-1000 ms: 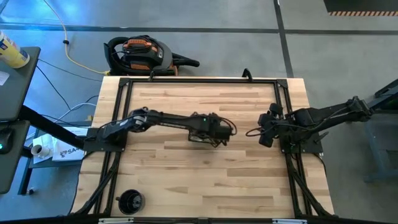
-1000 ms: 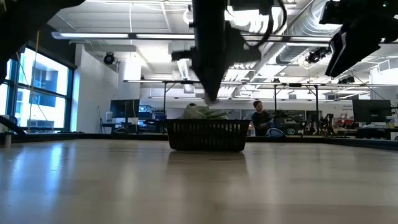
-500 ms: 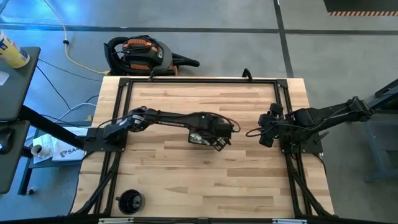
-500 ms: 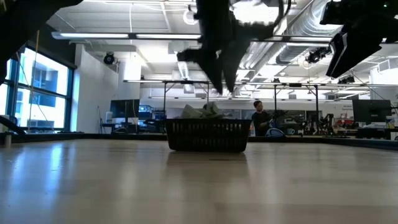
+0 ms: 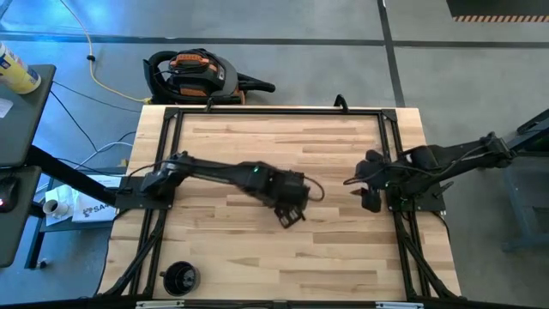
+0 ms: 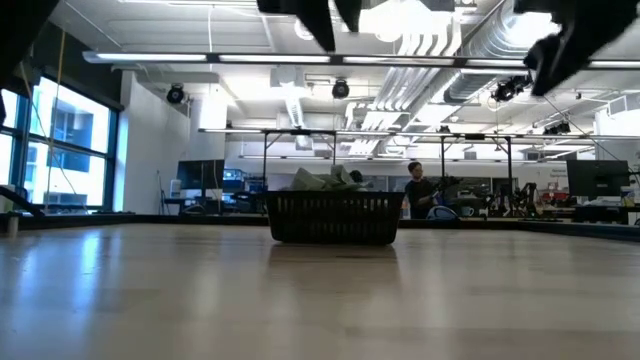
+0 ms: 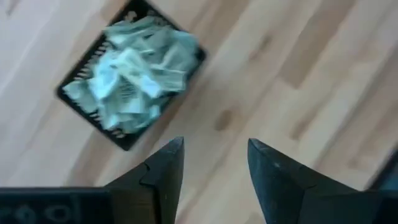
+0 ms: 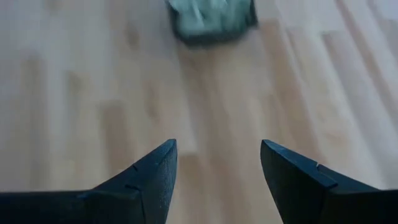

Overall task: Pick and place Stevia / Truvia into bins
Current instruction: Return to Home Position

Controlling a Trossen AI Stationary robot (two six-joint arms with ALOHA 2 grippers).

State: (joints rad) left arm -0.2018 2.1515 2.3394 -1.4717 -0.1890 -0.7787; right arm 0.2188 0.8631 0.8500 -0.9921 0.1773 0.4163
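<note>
I count one black basket with a heap of green packets, too many to count. Two grippers: left gripper, right gripper. One round black cup. One person.

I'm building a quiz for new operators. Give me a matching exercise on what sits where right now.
1 left gripper
2 right gripper
3 Stevia sachets
4 round black cup

A heaped in the black tray
B at a table corner, left arm's side
C open, over the table's middle
D open, on the table's right side

Pairs: 1-C, 2-D, 3-A, 4-B.
</note>
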